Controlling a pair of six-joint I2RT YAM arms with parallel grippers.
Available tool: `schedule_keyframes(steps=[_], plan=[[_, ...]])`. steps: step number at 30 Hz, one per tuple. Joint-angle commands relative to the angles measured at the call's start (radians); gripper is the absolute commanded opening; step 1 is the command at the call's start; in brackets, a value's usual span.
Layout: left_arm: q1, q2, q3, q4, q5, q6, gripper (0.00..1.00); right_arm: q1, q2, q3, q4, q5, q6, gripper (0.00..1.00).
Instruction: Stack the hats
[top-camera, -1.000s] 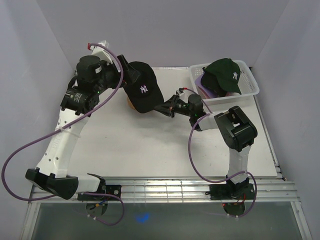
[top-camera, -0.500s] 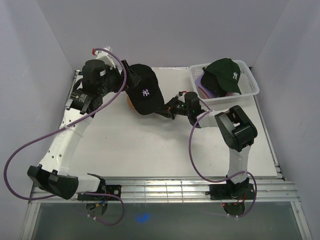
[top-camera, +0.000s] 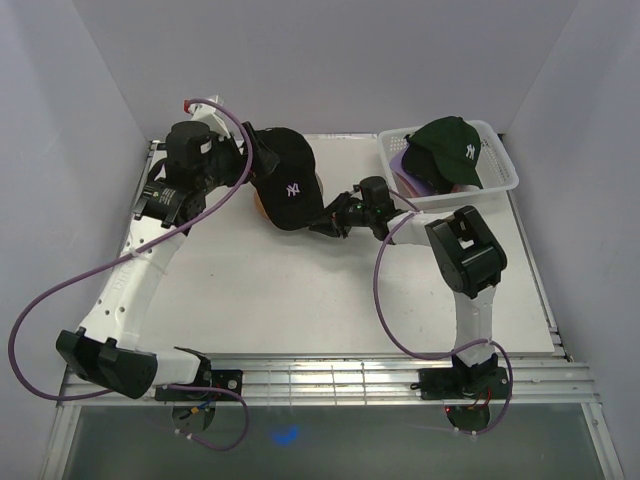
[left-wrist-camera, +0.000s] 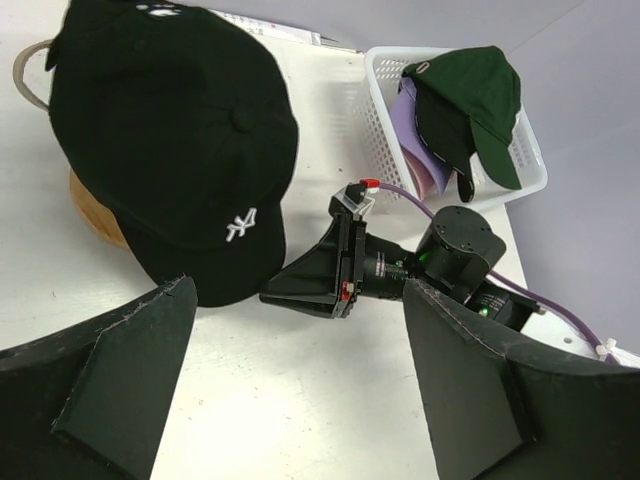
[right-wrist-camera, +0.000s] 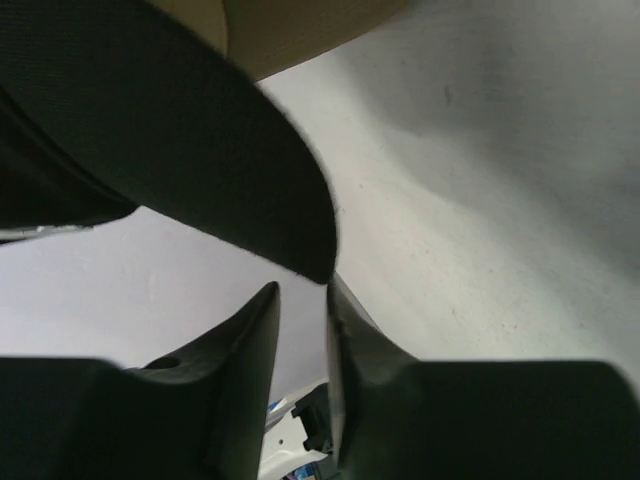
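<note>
A black hat (top-camera: 288, 185) with a white logo sits over the wooden stand (top-camera: 260, 207), its brim pointing front-right. My right gripper (top-camera: 322, 222) is at the brim's tip. In the right wrist view its fingers (right-wrist-camera: 300, 285) stand a narrow gap apart, nothing between them, and the brim (right-wrist-camera: 200, 150) ends just above the tips. My left gripper (top-camera: 262, 152) hovers above the hat's left side, open wide and empty (left-wrist-camera: 298, 300), looking down on the black hat (left-wrist-camera: 170, 130). A dark green hat (top-camera: 455, 148) lies on a lavender hat (top-camera: 405, 162) in the basket.
The white mesh basket (top-camera: 500, 180) stands at the back right, close behind my right arm. The wooden stand (left-wrist-camera: 95, 210) shows under the hat's left side. White walls close the table in on the left, back and right.
The right gripper has moved lower, and its jaws have parted a little. The left arm has come down a little over the hat, which has settled lower on the stand.
</note>
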Motion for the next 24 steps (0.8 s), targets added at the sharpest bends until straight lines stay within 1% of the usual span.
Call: schedule_keyframes(steps=[1,2,3,6,9,16,20,24], plan=[[0.01,-0.024,-0.013,0.016,-0.016,0.005,0.94,-0.01,0.041,0.059,-0.119,0.016,-0.022,0.34],[0.01,-0.022,-0.014,0.016,-0.016,0.005,0.94,-0.01,0.041,0.066,-0.13,0.019,-0.027,0.39],[0.01,-0.024,-0.014,0.018,-0.016,0.005,0.94,-0.014,0.041,0.07,-0.136,0.019,-0.031,0.47],[0.011,-0.021,-0.017,0.022,-0.013,0.004,0.94,-0.015,0.038,0.087,-0.154,0.025,-0.039,0.57],[0.013,-0.017,-0.016,0.027,-0.012,0.002,0.94,-0.017,0.027,0.095,-0.167,0.028,-0.047,0.6],[0.018,0.001,-0.016,0.036,-0.005,0.004,0.94,-0.024,-0.034,0.133,-0.269,0.068,-0.123,0.6],[0.024,0.006,-0.008,0.035,-0.001,0.008,0.94,-0.035,-0.13,0.135,-0.347,0.107,-0.218,0.6],[0.025,0.01,0.021,0.032,0.021,0.011,0.94,-0.047,-0.206,0.162,-0.447,0.107,-0.295,0.61]])
